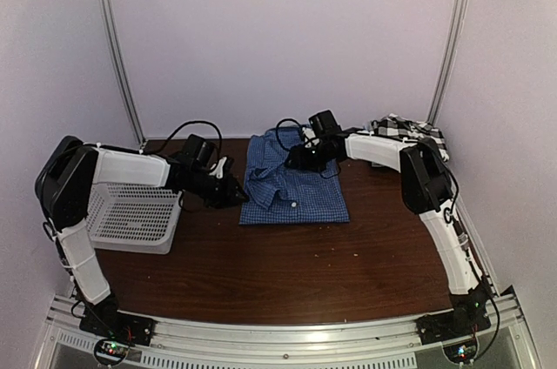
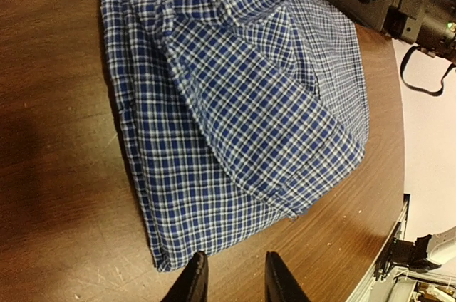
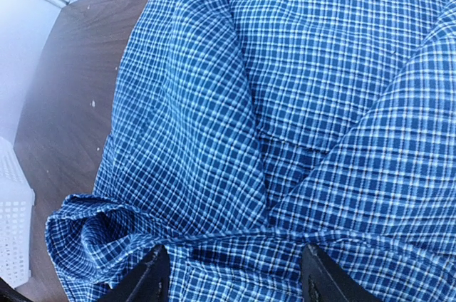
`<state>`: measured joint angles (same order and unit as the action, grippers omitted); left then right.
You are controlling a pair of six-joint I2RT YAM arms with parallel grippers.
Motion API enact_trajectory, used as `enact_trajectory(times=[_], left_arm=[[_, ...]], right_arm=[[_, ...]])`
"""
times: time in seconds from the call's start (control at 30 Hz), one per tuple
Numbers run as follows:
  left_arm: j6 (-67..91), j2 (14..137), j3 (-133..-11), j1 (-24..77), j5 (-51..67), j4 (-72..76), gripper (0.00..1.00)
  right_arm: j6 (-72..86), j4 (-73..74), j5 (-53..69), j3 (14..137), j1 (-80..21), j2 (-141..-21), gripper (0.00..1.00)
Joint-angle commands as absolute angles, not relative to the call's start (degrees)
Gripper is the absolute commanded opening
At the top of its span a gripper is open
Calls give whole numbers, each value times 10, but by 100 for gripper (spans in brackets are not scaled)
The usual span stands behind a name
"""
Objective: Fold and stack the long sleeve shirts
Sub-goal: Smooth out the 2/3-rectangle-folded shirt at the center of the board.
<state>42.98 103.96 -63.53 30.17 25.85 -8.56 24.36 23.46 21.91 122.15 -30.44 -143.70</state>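
- Left gripper [image 2: 235,284]: narrowly parted, empty, just beside blue checked shirt's [image 2: 235,138] left edge.
- Right gripper [image 3: 235,277]: spread wide over same shirt, far middle of table [image 1: 261,273].
- Black-and-white checked shirt [image 1: 409,130]: crumpled, far right corner.

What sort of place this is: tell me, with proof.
Probably a robot lab enclosure, not a home: plain white walls with metal rails box in a brown table, and the left arm and right arm are bolted at its near edge.
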Motion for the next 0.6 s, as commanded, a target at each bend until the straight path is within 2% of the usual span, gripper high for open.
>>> enact_trajectory(times=[0.0,0.27,0.57], left_arm=[[416,1090,-689,318,267,-82,29],[422,1208,-822,324,264,-92,29],[427,1380,-1129,289,198,-178,30]], right_arm=[[245,240,226,1244,-301,-1428,66],[226,245,198,1164,-302,-1314,66],[226,199,192,973,-305,-1156,67]])
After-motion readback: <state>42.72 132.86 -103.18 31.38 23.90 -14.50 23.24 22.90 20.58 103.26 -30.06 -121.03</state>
